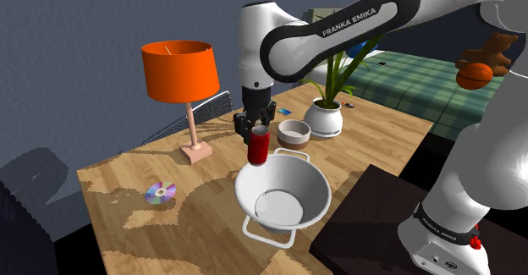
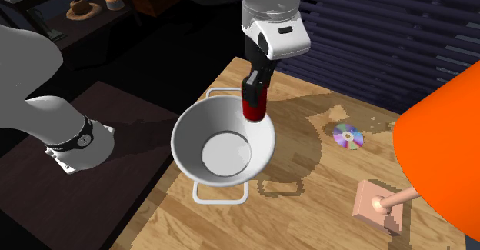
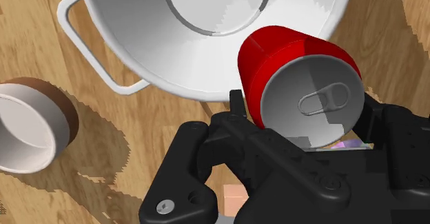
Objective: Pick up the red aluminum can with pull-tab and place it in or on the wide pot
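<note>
Can (image 1: 258, 149) hangs upright in the shoulder view, its long axis vertical. The black gripper (image 1: 257, 134) is clamped on its upper end, directly above the far rim of a wide white pot (image 1: 306, 189).

In the second exterior view the red cylinder points straight down from the gripper over the pot's smooth, round wall, which has loop handles.

In the wrist view the silver lid and pull-tab face the gripper, with a finger pressed to each side. Below lie a wood-grain table (image 3: 386, 29) and a brown-based bowl (image 3: 27, 123).
</note>
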`<state>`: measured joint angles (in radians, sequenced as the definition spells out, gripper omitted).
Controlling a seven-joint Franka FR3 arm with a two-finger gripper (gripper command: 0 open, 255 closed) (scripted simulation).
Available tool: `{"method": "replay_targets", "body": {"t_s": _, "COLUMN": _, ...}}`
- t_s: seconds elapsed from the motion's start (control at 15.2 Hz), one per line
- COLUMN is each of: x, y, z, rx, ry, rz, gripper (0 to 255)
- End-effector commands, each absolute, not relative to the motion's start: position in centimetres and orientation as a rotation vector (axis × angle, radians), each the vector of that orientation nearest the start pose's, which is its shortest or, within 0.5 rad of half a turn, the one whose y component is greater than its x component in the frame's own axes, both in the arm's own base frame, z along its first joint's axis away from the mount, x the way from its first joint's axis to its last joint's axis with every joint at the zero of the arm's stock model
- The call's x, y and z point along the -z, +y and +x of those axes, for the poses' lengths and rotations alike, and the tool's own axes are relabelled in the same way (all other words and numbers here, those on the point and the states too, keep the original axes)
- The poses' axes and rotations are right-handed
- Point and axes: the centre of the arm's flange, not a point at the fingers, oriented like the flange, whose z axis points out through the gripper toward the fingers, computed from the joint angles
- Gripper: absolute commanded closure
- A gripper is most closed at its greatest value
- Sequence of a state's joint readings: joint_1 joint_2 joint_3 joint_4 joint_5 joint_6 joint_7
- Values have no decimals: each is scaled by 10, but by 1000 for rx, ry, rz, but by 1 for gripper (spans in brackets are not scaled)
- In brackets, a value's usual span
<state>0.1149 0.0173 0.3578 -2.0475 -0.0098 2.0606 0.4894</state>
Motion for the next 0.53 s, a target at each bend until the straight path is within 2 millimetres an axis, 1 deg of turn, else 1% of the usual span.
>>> {"method": "replay_targets", "body": {"t_s": 0.0, "x": -434, "y": 234, "z": 469, "rx": -3, "ry": 20, "rz": -3145, "gripper": 255}}
{"method": "replay_targets", "body": {"t_s": 0.2, "x": -439, "y": 213, "z": 436, "rx": -3, "ry": 20, "rz": -3145, "gripper": 255}}
{"method": "replay_targets", "body": {"t_s": 0.26, "x": -441, "y": 203, "z": 421, "rx": -3, "ry": 20, "rz": -3145, "gripper": 255}}
{"method": "replay_targets", "body": {"t_s": 0.46, "x": -425, "y": 203, "z": 421, "rx": -3, "ry": 20, "rz": -3145, "gripper": 255}}
